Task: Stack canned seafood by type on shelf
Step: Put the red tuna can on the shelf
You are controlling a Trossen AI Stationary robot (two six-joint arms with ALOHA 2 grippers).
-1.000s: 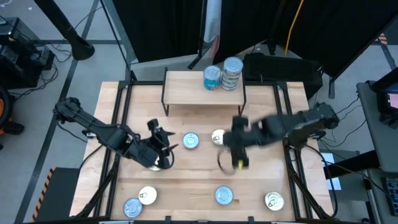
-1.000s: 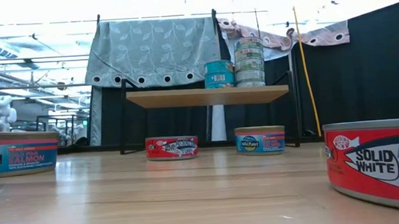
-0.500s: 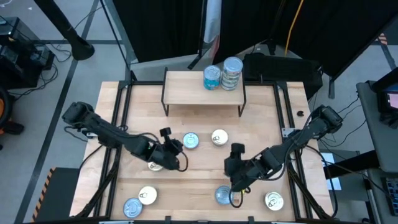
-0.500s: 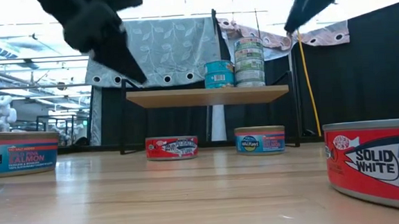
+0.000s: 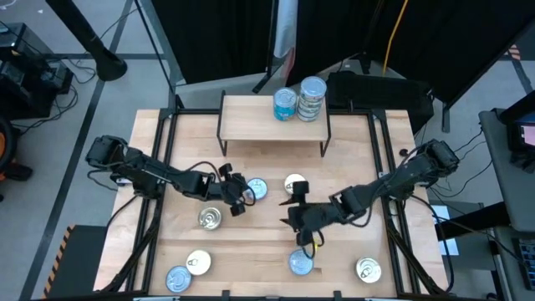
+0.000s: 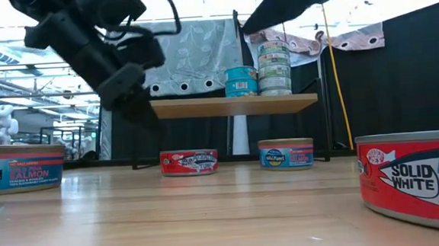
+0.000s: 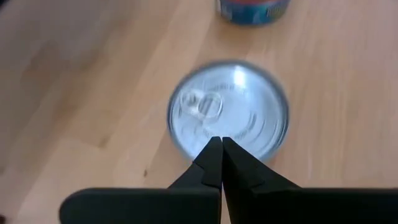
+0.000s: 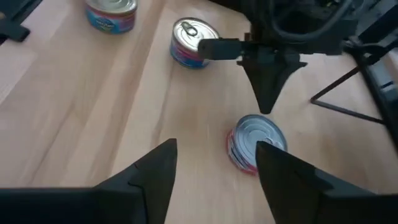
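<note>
Tins of canned seafood lie scattered over the wooden table (image 5: 351, 142), while the shelf (image 5: 251, 121) at its far edge carries two stacks near its right end: a blue stack (image 5: 285, 104) and, just beside it, a taller silver-lidded stack (image 5: 312, 98); in the low view these stand side by side on the shelf top, the blue one shorter. The left gripper (image 5: 237, 197) sits near the middle of the table, its fingers (image 7: 211, 163) pressed tightly together with nothing between them, tips poised just over the near rim of a silver-lidded tin (image 5: 256, 190) whose pull tab shows plainly in the left wrist view; whether the tips actually touch the lid is hard to judge. The right gripper (image 5: 297, 219) hangs a little right of centre, its two fingers (image 8: 158, 168) spread well apart and holding nothing, pointed toward that same tin and the left gripper. Just behind the right gripper lies a cream-lidded tin (image 5: 294, 184), and in front of it a blue-lidded tin (image 5: 301, 262) near the front edge. Another silver-topped tin (image 5: 211, 219) rests in front of the left gripper. Along the front edge sit a cream-lidded tin (image 5: 198, 263) touching a blue tin (image 5: 176, 278) at the left, and a cream tin (image 5: 368, 269) at the right. Under the shelf the low view shows a red-sided tin (image 6: 189, 162) and a blue-sided tin (image 6: 285, 153).
</note>
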